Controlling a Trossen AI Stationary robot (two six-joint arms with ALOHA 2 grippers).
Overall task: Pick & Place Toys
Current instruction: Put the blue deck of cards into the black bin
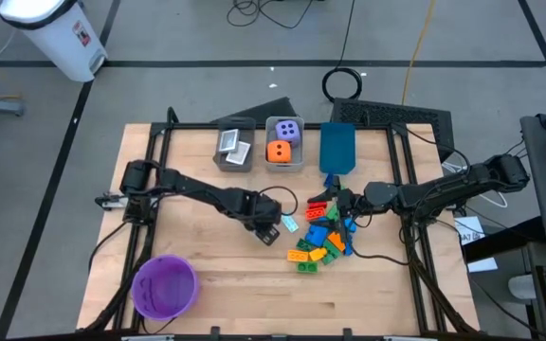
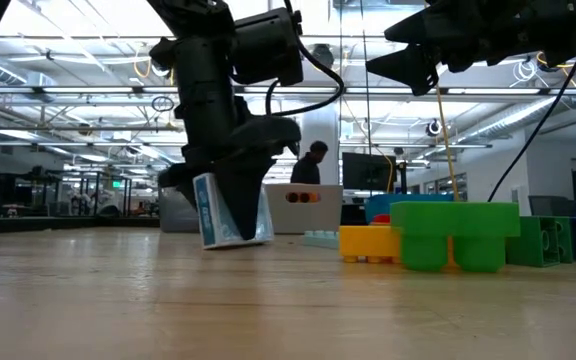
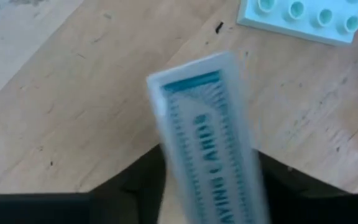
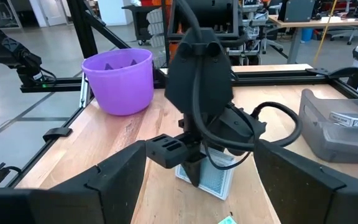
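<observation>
Left pincer (image 2: pixel 230 205) grips a white-and-teal card (image 2: pixel 230 212) on the wooden table (image 1: pixel 216 284); right pincer (image 1: pixel 347 204) wide.

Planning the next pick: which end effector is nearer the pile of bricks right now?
Right. The right end effector hangs over the upper edge of the pile of bricks. The left end effector is beside the pile, on the side toward the purple bowl, fingers around a card.
</observation>
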